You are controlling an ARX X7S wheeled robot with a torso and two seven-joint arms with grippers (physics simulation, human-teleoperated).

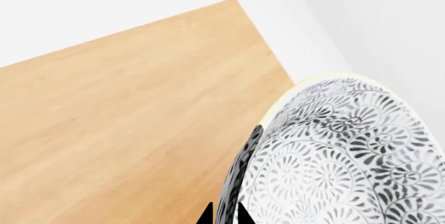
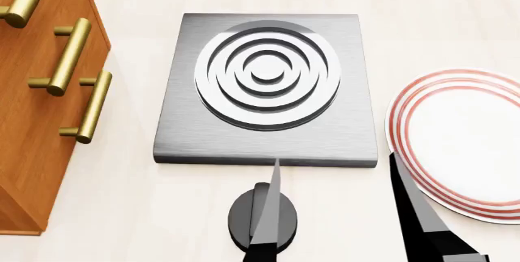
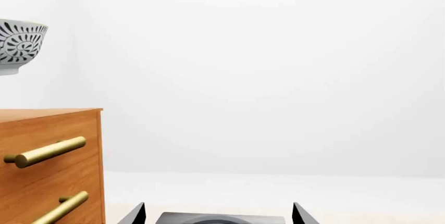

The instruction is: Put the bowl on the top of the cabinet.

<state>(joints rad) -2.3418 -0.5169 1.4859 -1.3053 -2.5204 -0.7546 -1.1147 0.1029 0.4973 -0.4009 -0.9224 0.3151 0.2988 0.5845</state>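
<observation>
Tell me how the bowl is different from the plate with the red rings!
The bowl is deep with curved sides, while the plate is flat. The bowl is covered in a dense grey swirly leaf pattern; the plate is plain white with only red rings near its edge. The bowl is up in the air above the cabinet, but the plate lies on the counter. Both are round and mostly white.

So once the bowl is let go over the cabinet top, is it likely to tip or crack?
The bowl looks like glazed ceramic: probably rigid, and brittle if dropped. It hangs above the cabinet, so lower before releasing. Its narrow foot under a wide body may rock if set down tilted. The left gripper pinches only the rim, perhaps slippery.
</observation>
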